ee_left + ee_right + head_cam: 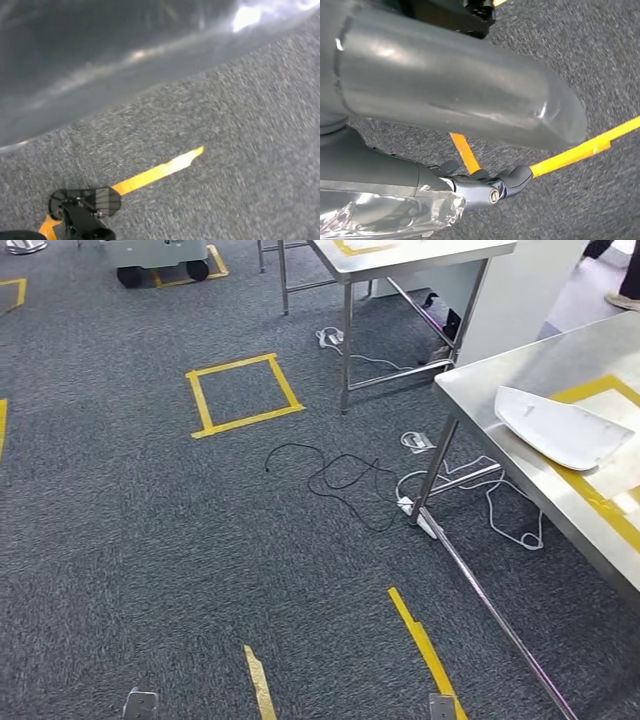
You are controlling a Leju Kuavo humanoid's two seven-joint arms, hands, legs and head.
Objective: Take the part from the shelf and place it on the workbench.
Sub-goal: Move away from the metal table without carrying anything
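Observation:
The part [562,427], a white curved shell, lies flat on the steel workbench [490,385] at the right, partly over a yellow tape outline. In the right wrist view my right hand [448,95] hangs above the grey carpet. Its thick grey thumb and its dark fingers [508,181] are stretched out apart, and nothing is between them. In the left wrist view a blurred grey mass of my left hand [113,55] crosses the picture over the carpet. How its fingers lie is not visible.
A second steel table [407,260] stands at the back. Black and white cables [340,480] and a power strip [416,515] lie by the workbench leg. A yellow tape square [241,392] marks the carpet, a wheeled cart [158,260] stands far left, and a person's foot [623,298] is far right.

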